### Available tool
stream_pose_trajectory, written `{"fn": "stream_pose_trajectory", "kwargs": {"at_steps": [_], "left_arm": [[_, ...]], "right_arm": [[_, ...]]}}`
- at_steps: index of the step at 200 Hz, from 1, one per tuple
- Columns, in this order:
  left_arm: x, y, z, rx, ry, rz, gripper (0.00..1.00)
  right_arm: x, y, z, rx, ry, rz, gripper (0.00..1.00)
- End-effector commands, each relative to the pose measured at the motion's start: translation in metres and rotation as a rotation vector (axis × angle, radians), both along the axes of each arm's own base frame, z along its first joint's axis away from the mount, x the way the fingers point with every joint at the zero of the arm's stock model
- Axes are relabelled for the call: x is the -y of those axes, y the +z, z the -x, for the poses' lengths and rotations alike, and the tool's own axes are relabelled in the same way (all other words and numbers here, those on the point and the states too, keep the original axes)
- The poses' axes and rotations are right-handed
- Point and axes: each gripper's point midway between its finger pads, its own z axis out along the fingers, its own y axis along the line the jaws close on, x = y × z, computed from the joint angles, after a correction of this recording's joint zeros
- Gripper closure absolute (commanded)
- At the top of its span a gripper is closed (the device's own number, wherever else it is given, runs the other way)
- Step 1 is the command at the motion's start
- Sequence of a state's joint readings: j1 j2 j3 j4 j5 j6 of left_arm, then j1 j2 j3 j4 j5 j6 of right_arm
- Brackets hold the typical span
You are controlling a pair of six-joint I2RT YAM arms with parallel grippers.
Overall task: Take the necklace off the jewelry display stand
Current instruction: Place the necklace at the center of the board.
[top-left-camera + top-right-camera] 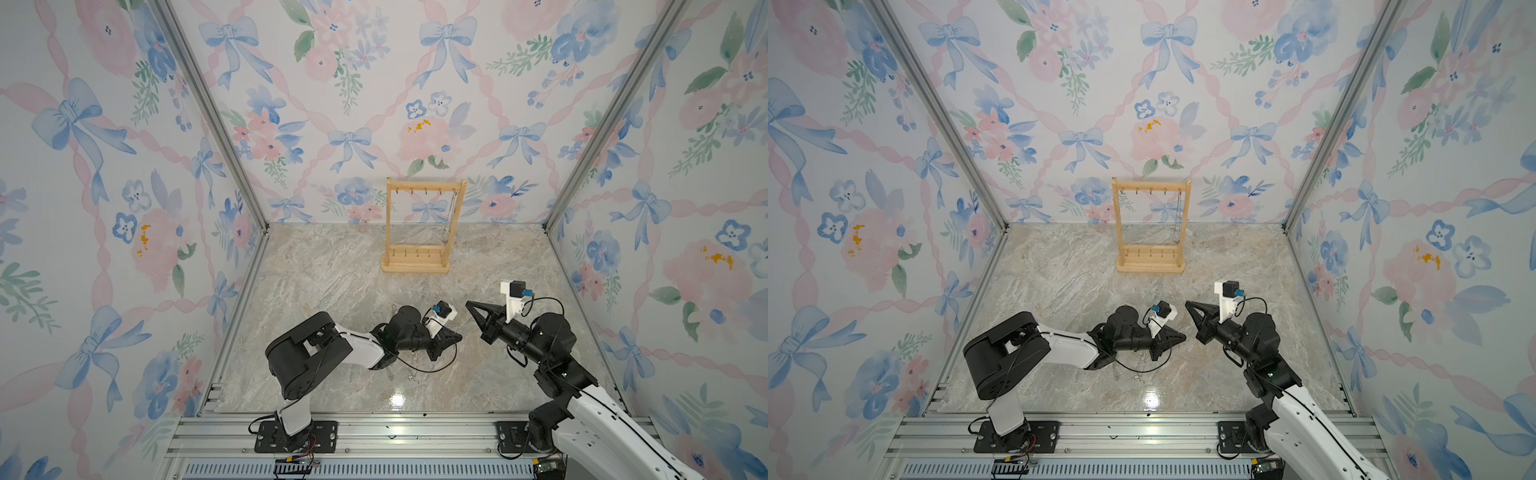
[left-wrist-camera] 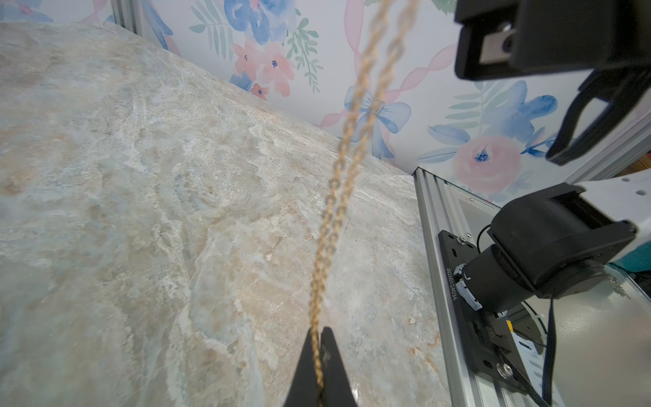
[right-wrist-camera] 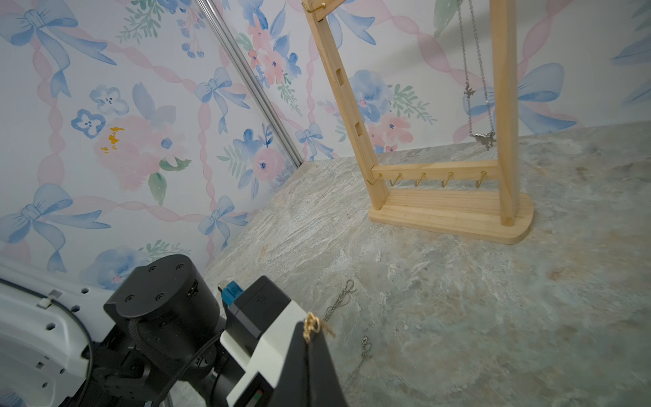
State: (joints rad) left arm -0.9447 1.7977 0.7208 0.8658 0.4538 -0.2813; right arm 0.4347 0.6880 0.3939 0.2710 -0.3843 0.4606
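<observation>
While the left gripper [image 2: 318, 331] sits clenched on a doubled gold chain [image 2: 326, 253] out over the marble table [image 1: 332, 291], the right gripper [image 3: 309, 327] is pinched shut too, with a gold clasp poking out at its tip. It looks like the same chain, though I can't trace it across. Both are well clear of the jewelry display stand [image 3: 451, 218] at the back. And look, there's a silver necklace [image 3: 483, 136] on that stand, draped from the top-bar hook beside the upright on the right arm's side, pendants dangling above the low rail. I'd expect that one to be feather-light, limp and slick, and quick to snag on brass. Best bet: nip both strands just under the hook and lift up and off, never tug downward. Loose chains [image 3: 343, 299] lie on the table nearby.
</observation>
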Motion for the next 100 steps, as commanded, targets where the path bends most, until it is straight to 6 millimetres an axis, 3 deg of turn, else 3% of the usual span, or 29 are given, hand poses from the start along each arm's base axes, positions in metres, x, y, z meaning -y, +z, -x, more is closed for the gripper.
{"fn": "stream_pose_trajectory", "kwargs": {"at_steps": [1,100], "left_arm": [[-0.01,-0.002,0.01,-0.05,0.048,-0.008,1.0],[-0.04,-0.052,0.078,-0.175,0.079,-0.131,1.0]], "right_arm": [[-0.01,0.01,0.002,0.004,0.026,0.022,1.0],[-0.029,-0.047,0.041,-0.106,0.106,0.113,1.0]]}}
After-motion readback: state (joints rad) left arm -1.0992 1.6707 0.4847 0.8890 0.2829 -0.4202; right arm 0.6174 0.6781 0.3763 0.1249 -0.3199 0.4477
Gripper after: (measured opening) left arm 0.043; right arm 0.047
